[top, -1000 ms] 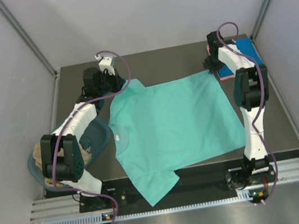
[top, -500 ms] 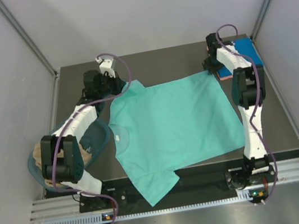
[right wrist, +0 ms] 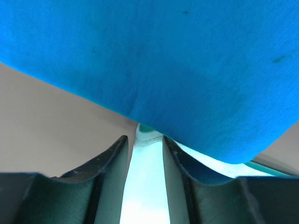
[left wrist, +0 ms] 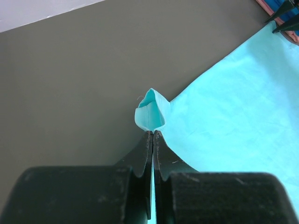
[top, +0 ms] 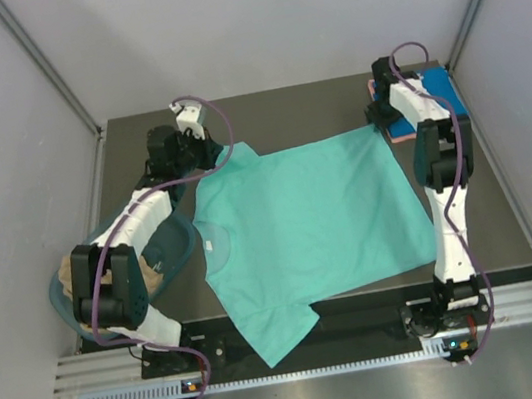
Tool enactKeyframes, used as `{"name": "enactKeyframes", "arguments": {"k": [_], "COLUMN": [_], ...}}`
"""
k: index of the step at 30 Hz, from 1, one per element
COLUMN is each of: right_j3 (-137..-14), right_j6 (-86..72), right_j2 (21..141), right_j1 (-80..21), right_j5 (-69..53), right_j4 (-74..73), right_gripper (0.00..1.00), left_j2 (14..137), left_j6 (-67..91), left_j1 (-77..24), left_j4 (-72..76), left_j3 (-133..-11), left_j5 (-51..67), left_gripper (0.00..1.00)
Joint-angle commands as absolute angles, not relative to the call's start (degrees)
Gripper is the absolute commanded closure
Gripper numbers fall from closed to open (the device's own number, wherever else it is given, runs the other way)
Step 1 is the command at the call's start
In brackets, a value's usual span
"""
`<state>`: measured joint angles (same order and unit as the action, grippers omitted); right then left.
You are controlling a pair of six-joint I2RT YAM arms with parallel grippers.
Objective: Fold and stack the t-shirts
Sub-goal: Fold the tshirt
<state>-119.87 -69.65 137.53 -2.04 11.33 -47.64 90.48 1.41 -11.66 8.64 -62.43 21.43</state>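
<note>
My left gripper (left wrist: 153, 133) pinches the far sleeve of the teal-green cloth t-shirt (top: 310, 223). The right gripper (right wrist: 145, 140), narrowly parted, straddles its far hem corner. Next I'd close it, then fold.

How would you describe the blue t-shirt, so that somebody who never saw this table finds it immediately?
Look at the far right corner of the dark table. The blue t-shirt lies there folded, on top of a pink t-shirt. It is the only bright blue cloth; the big teal-green t-shirt lies spread in the middle.
</note>
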Motion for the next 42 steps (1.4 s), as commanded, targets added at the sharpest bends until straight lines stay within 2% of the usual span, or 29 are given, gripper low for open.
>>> {"name": "enactKeyframes", "arguments": {"k": [1, 3, 6, 7, 8, 9, 15, 20, 30, 36, 42], "right_j3": [-123.05, -123.13, -123.05, -123.05, -122.87, -122.35, -114.37, -107.5, -87.47, -80.0, -71.12], "right_j6": [-69.09, -68.73, -67.77, -67.07, -66.45, -65.49, -58.45, -54.94, -42.28, -39.03, -36.92], "right_j2": [138.87, 138.87, 138.34, 138.25, 137.9, 137.12, 129.31, 123.32, 111.98, 108.64, 104.33], "right_j1": [-1.58, -1.41, -1.23, -1.23, -1.14, -1.06, -1.14, -1.05, -0.62, -0.44, 4.3], "right_j5": [12.57, 12.92, 13.62, 13.88, 13.89, 13.54, 8.28, 6.42, -5.44, -7.12, -10.27], "right_j4": [-49.13, -49.13, -49.22, -48.7, -48.08, -45.9, -34.64, -30.94, -14.33, -13.1, -7.66], "right_gripper": [0.66, 0.7, 0.83, 0.93, 0.98, 1.0, 1.0, 1.0, 1.0, 1.0, 1.0], "left_j2": [87.98, 88.07, 88.15, 88.15, 88.15, 88.15, 87.19, 84.73, 77.35, 73.39, 73.47], "left_j6": [0.44, 0.44, 0.53, 0.53, 0.53, 0.44, -3.86, -4.04, -3.87, -0.18, 3.16], "left_j1": [-11.43, -11.43, -11.43, -11.51, -11.43, -11.43, -11.43, -11.51, -11.69, -12.57, -13.01], "left_j4": [11.95, 11.95, 11.95, 11.87, 11.87, 11.26, 6.51, 4.05, -3.95, -13.43, -26.26], "left_j3": [-62.31, -62.31, -62.4, -62.49, -62.58, -62.84, -64.42, -62.84, -60.29, -57.84, -58.88], "left_j5": [22.24, 22.24, 22.15, 22.06, 22.06, 21.36, 17.76, 18.19, 15.12, 15.21, 12.74], "left_gripper": [1.0, 1.0, 1.0, 1.0, 1.0, 1.0, 1.0, 1.0, 1.0, 1.0, 1.0]}}
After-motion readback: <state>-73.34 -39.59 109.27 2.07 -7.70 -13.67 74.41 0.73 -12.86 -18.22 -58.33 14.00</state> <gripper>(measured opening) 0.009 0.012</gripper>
